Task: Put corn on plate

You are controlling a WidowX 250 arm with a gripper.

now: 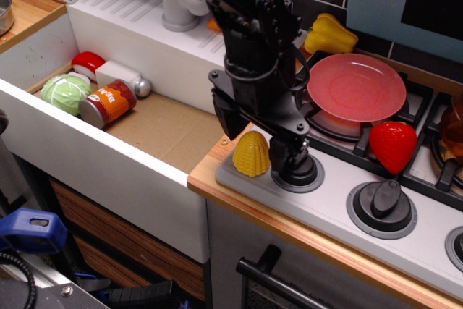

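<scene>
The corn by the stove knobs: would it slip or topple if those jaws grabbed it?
The corn looks like hard moulded plastic, so probably stiff and light. Its dome tapers upward, so the jaws might slide off a high grip. It stands on a broad flat base at the stove's edge, so a nudge should shift rather than tip it.

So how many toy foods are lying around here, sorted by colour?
Yellow: 2, corn and bell pepper
Red: 2, strawberry and the red piece in the sink
Green: 1, cabbage
Orange: 1, can
Total: 6

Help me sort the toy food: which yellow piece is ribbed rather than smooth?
The corn, a ribbed dome at the stove's front-left corner beside a knob. The bell pepper behind the plate is smooth and lobed.
</scene>
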